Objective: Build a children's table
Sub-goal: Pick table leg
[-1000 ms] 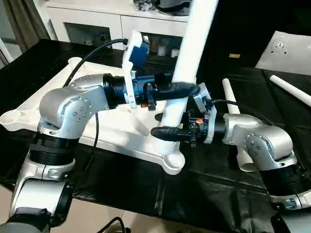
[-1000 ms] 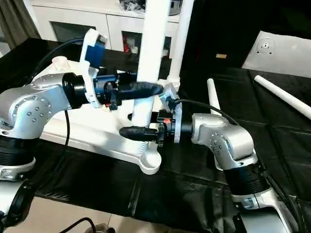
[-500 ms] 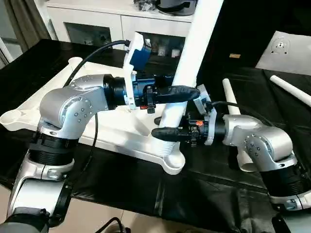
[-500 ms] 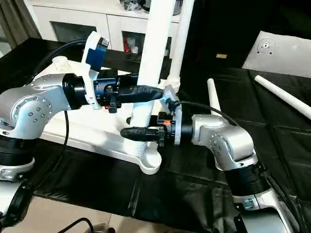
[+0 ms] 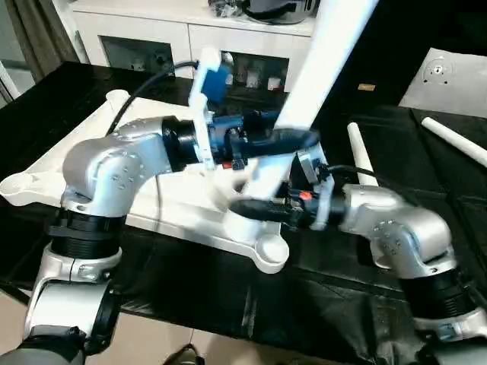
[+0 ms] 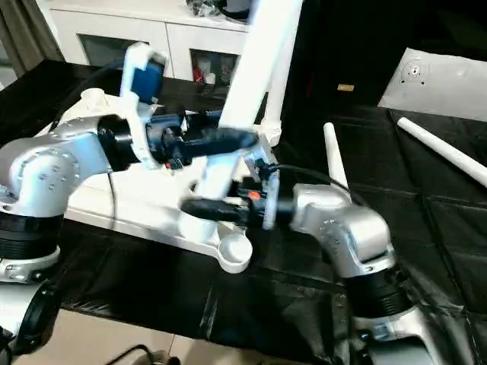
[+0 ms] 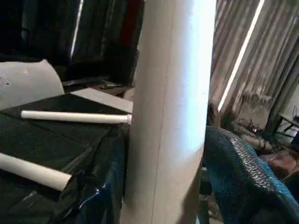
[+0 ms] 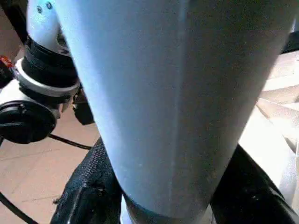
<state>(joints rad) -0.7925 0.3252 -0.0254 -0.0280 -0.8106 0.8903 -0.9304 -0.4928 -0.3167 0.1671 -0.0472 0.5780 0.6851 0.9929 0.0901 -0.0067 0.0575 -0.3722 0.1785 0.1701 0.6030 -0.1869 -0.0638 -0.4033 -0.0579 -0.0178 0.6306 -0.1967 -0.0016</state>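
From the head views, the white tabletop lies upside down on the table covered with black cloth. Its near corner socket is close to the cloth's front edge, and there is open black cloth in front of it and to the right. One leg stands near this corner and leans to the upper right. A second leg stands upright behind it. Two loose legs lie on the cloth at the right: one just behind the right forearm, one well apart near the right edge.

The left gripper is opening around the leaning leg at mid height, one finger on each side of the tube. The right gripper grips the same leg low, just above the tabletop.

In the left wrist view, the leg is between the fingers; the textured finger is very near it, but I cannot tell if it touches. The two loose legs lie behind.

In the right wrist view, the leg is pressed between both black fingers.

Compared with one second ago, the leg leans more to the right, and its foot has moved a little away from the corner socket. Both arms are still at the leg.
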